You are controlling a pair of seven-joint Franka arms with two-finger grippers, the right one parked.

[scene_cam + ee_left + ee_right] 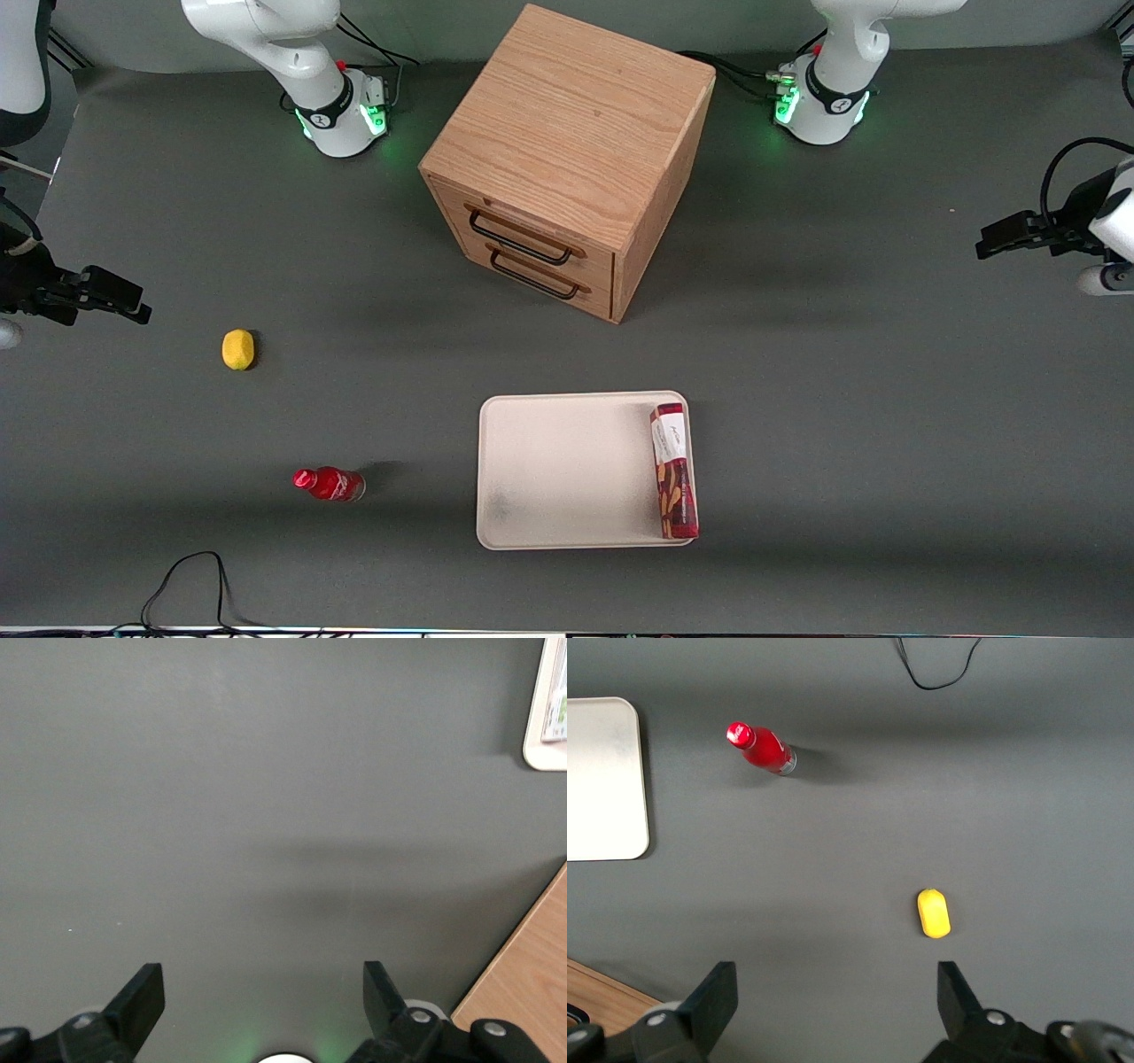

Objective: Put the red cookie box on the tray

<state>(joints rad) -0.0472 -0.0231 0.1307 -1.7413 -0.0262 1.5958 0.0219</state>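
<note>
The red cookie box [673, 470] lies flat on the cream-white tray [567, 470], along the tray's short edge toward the working arm's end, with its white end panel pointing to the cabinet. A corner of the tray [542, 735] and a bit of the box [558, 713] show in the left wrist view. My left gripper [985, 243] is open and empty. It hovers over bare table at the working arm's end, well away from the tray and farther from the front camera than it. In the left wrist view the gripper [263, 979] has only grey table between its fingers.
A wooden drawer cabinet [567, 159] with two black handles stands farther from the front camera than the tray; its corner shows in the left wrist view [532, 983]. A small red bottle [330, 484] and a yellow lemon [237, 349] lie toward the parked arm's end. A black cable [190, 585] lies at the table's near edge.
</note>
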